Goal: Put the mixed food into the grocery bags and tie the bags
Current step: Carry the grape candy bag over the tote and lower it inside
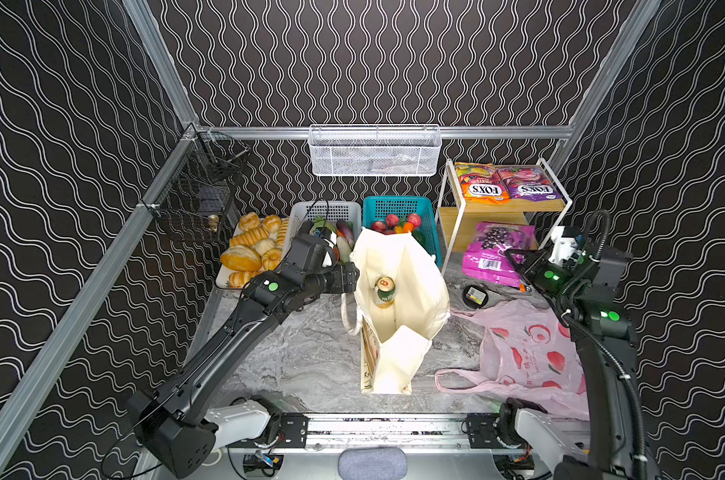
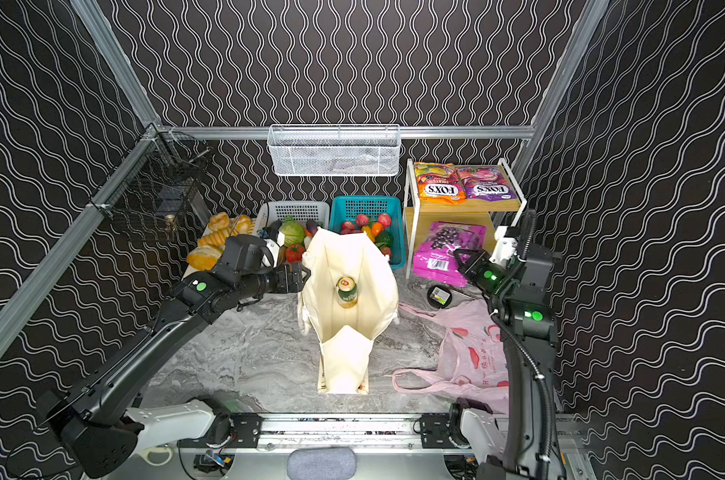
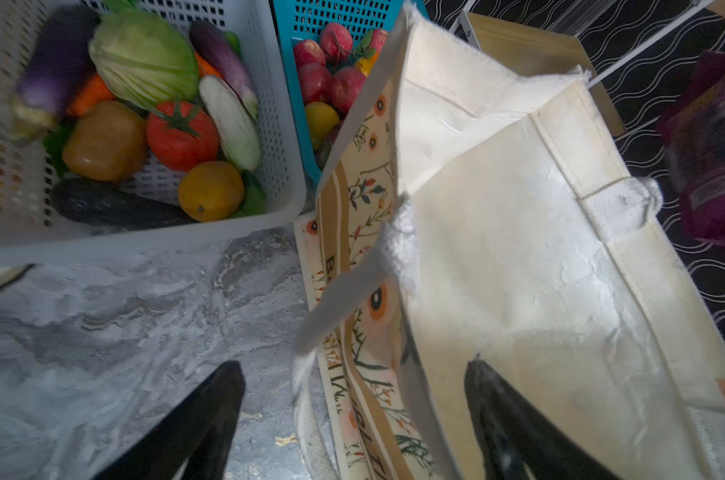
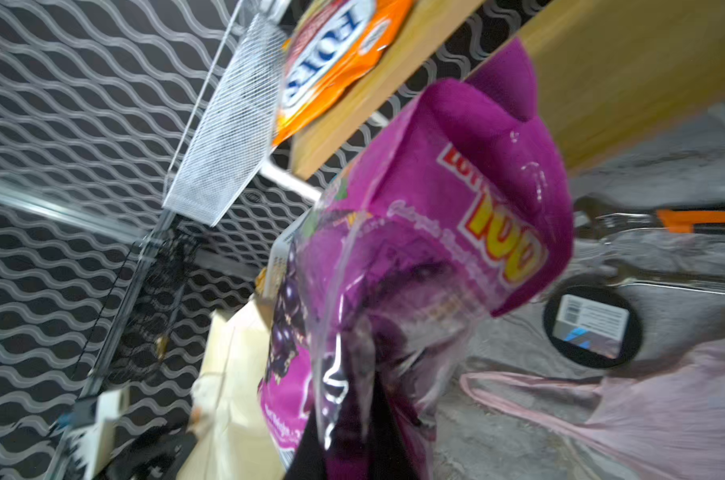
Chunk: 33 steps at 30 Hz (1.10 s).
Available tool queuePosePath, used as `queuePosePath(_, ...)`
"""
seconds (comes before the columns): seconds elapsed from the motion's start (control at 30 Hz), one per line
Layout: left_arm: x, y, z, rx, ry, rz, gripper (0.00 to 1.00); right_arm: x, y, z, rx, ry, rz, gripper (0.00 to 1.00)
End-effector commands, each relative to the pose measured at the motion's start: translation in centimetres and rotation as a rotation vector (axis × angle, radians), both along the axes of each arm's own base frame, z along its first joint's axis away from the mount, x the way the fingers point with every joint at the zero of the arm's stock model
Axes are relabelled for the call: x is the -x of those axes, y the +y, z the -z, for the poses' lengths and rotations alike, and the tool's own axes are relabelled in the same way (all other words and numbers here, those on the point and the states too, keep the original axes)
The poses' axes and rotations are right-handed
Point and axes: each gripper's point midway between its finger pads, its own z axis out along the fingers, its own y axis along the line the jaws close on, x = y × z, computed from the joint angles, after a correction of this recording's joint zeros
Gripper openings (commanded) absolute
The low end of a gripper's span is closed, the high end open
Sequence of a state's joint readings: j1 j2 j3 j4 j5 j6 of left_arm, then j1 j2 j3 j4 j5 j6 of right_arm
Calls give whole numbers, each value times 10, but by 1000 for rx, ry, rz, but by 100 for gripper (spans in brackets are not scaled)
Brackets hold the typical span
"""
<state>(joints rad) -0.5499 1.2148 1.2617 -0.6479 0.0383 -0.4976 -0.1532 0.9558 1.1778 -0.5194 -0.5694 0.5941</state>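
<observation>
Upright, open cream canvas tote with floral print [image 1: 419,282] stands mid-bench, green drink can [image 1: 385,292] upright inside it, seen in both top views. At its left rim the left end effector [image 3: 352,365] has jaws wide apart and holds nothing. In the left wrist view one finger [image 3: 215,407] is over the grey marbled bench [image 3: 103,332] outside the bag and the other is on the inner side of the wall. Can't tell if it touches the fabric. Right of the tote, purple grape-print snack pouch [image 1: 495,249] is held up in the air in front of the white-framed wooden rack [image 1: 468,216]. The right end effector [image 1: 514,257] is clamped on the pouch's near right edge, film pinched between the fingers in the right wrist view. The pouch is clear of the bench. On the rack's top shelf, orange FOX'S candy bag [image 1: 477,183] lies beside a purple FOX'S bag [image 1: 527,183]. Right of the tote, thin pink plastic bag with red fruit prints [image 1: 527,353] lies flat on the bench, partly under the right arm. Behind the tote's left side, white perforated basket [image 3: 277,104] holds green cabbage [image 3: 144,58], red tomato [image 3: 182,135], brown potato [image 3: 105,141] and round orange vegetable [image 3: 211,191]. Next to it, teal basket [image 1: 398,205] holds red and yellow fruit [image 1: 394,220]. Far left, golden bread rolls [image 1: 252,245]. Between pouch and pink bag, small round black labelled disc [image 1: 475,296] on the bench.
</observation>
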Motion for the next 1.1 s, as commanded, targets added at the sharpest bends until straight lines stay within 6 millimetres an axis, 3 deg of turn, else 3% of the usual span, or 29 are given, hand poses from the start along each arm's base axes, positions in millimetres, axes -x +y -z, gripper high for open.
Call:
queuePosePath(0.0,0,-14,-10,91,-16,41,83,17,46,-34,-2,-64,-165,0)
queuePosePath(0.1,2,-17,-7,87,-1,58,77,27,86,-51,31,-63,-291,0)
queuePosePath(0.2,5,-20,-6,105,10,75,66,30,120,-47,104,-29,-375,0)
queuePosePath(0.3,7,-21,-5,128,10,73,56,30,151,-23,224,54,-414,0)
queuePosePath(0.5,9,-22,-7,144,8,79,36,31,194,20,372,158,-423,0)
queuePosePath(0.77,10,-25,-8,159,19,89,25,49,225,82,502,358,-456,0)
queuePosePath(0.93,7,-25,-7,179,27,56,23,66,255,106,462,438,-560,0)
queuePosePath(1.07,5,-29,-8,207,26,60,16,72,271,138,457,509,-634,0)
